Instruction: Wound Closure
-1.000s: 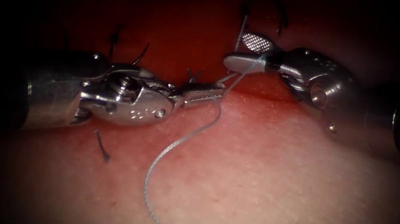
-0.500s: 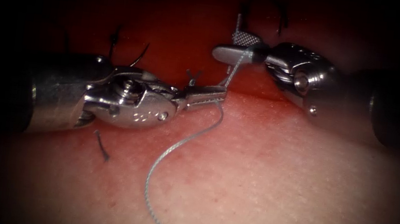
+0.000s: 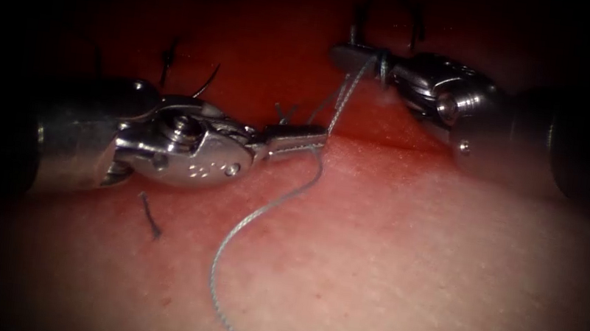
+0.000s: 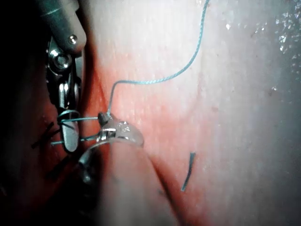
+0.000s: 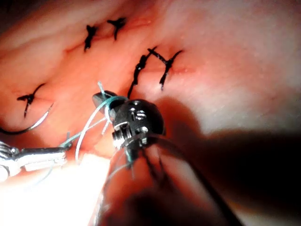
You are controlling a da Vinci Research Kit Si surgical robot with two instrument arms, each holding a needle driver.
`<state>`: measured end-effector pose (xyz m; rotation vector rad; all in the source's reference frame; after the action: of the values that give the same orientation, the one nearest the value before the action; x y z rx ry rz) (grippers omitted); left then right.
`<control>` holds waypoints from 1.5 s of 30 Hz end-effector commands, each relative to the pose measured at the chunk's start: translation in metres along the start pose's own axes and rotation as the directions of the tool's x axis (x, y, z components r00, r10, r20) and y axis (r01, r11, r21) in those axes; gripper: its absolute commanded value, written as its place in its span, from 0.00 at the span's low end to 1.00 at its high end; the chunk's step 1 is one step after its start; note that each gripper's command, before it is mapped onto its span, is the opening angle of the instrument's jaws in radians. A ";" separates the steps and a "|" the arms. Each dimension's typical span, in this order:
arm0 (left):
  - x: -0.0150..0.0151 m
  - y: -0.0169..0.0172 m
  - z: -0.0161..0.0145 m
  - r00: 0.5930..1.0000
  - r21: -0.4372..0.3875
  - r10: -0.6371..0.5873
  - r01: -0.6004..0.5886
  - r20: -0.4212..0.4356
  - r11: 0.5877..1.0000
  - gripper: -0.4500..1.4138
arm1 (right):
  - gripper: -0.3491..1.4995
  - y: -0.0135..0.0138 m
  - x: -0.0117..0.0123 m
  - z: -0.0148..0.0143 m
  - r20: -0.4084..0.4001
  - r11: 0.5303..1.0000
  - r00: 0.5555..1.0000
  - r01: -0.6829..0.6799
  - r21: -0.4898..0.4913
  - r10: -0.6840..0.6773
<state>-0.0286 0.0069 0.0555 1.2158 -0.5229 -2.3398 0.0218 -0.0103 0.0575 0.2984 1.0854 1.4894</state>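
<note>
In the endoscope view, the left tool [image 3: 297, 137] reaches across from the left with its jaws closed flat on the thread [image 3: 260, 212]. From these jaws one part of the thread rises steeply to the right tool [image 3: 355, 56] and goes around its jaws, which look pressed together. The other part falls in a long loose curve over the pale tissue [image 3: 408, 275] toward the near edge, where there is much free room. A short cut end of thread [image 3: 150, 216] lies below the left tool's body. The needle [image 3: 207, 80] is a dark thin arc just behind the left tool's wrist; no tool holds it.

In the left wrist view, the left tool [image 4: 106, 127] holds the thread [image 4: 155, 82], and two nearly parallel strands run across to the right tool [image 4: 69, 134], wrapped around it.

In the right wrist view, the thread [image 5: 91, 123] circles the right tool [image 5: 104, 100] near its tip. Here the dark finished stitches [image 5: 151, 66] along the cut are clear. The needle [image 5: 28, 123] lies on the tissue beyond the left tool [image 5: 44, 157], its curve open upward, one end near a stitch; I cannot tell if it enters the tissue.
</note>
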 end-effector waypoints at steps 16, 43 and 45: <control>-0.0048 -0.0045 -0.0004 0.994 0.027 -0.106 0.106 0.008 0.994 0.00 | 0.00 -0.0067 -0.0022 -0.0026 0.008 0.848 0.871 0.480 -0.225 -0.491; -0.0132 -0.0126 0.0042 0.977 0.121 -0.205 0.197 0.055 0.973 0.00 | 0.00 -0.0136 -0.0064 -0.0065 0.149 0.723 0.760 0.649 -0.239 -0.633; -0.0143 -0.0133 0.0043 0.973 0.148 -0.217 0.205 0.072 0.967 0.00 | 0.00 -0.0135 -0.0064 -0.0062 0.157 0.718 0.757 0.653 -0.241 -0.635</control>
<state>-0.0271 0.0262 0.0603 1.2948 -0.6213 -2.5908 0.0267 -0.0210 0.0460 -0.2302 0.7832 0.9615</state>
